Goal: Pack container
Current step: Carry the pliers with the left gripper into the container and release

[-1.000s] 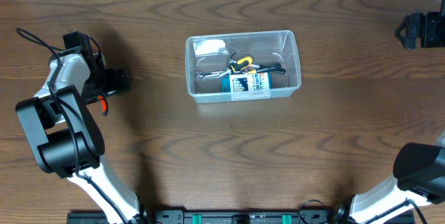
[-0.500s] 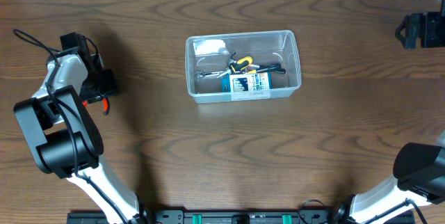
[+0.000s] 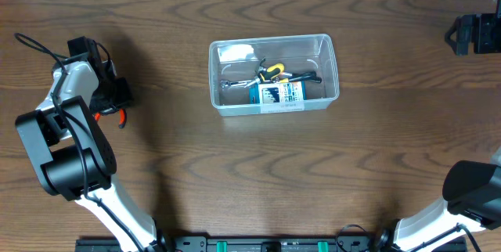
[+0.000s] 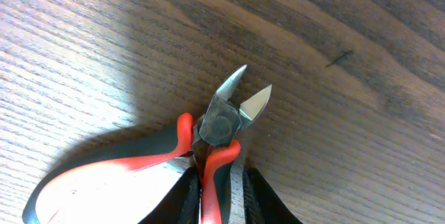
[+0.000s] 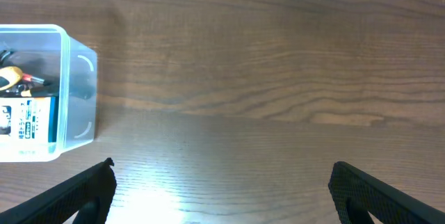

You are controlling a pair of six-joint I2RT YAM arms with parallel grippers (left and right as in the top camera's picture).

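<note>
Side cutters [image 4: 222, 123] with red and black handles lie on the wooden table at the far left, blades parted and pointing away from me. My left gripper [image 4: 221, 182] is closing on one of their handles, a finger on each side of it. From overhead the gripper [image 3: 117, 99] sits over the tool, and parts of both red handles show. The clear container [image 3: 272, 39] stands at the table's middle with tools inside. My right gripper [image 5: 222, 189] hangs open over bare wood at the far right, with the container's end wall [image 5: 73, 99] to its left.
Inside the container lie a yellow-handled tool [image 3: 272, 69], a blue and white package [image 3: 278, 92] and a white item [image 3: 235, 51]. The right arm's black wrist [image 3: 477, 33] hovers near the back right edge. A black cable [image 3: 35, 42] loops behind the left arm.
The left gripper's fingers are coming together from wide open onto the cutters' handle, and the gripper shifted slightly left. The right arm and the container stayed put.
</note>
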